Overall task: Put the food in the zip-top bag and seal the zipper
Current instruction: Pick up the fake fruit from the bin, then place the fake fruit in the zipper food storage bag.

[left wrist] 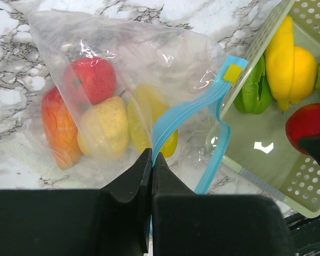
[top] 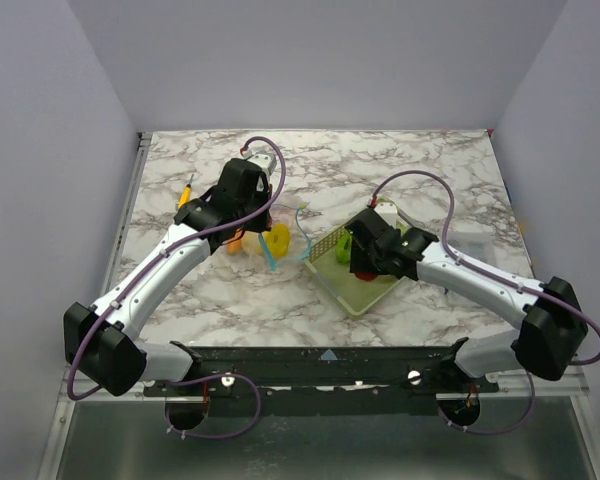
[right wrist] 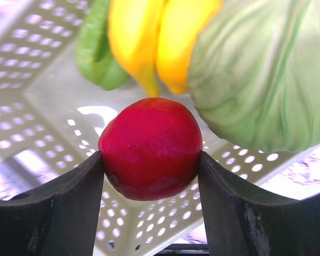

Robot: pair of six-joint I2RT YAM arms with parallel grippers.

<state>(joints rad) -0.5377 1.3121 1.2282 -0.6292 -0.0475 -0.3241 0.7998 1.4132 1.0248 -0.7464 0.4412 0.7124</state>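
Our right gripper (right wrist: 150, 160) clasps a red toy fruit (right wrist: 149, 144) on both sides, frame centre, inside the mesh basket (right wrist: 37, 80). We see a yellow toy fruit (right wrist: 149, 37) and a green leafy vegetable (right wrist: 266, 74) behind it. Our left gripper (left wrist: 151, 160) pinches the light-blue zipper (left wrist: 186, 112) at bottom centre. The zip-top bag (left wrist: 138, 48), upper left, holds red, orange and yellow food (left wrist: 96, 80).

Left fingers (left wrist: 130, 178) are pinched tight on the light-blue zipper (left wrist: 186, 112). The zip-top bag (left wrist: 138, 48) lies on the marble counter (left wrist: 8, 80) holding a red apple (left wrist: 93, 79), an orange piece (left wrist: 58, 128), a pale pear (left wrist: 104, 128) and a yellow piece (left wrist: 144, 120). The mesh basket (left wrist: 266, 37) holds a green pepper (left wrist: 253, 90), a yellow fruit (left wrist: 290, 64) and a red fruit (left wrist: 309, 120). A dark shape (left wrist: 319, 152) at the edge is possibly the other arm.
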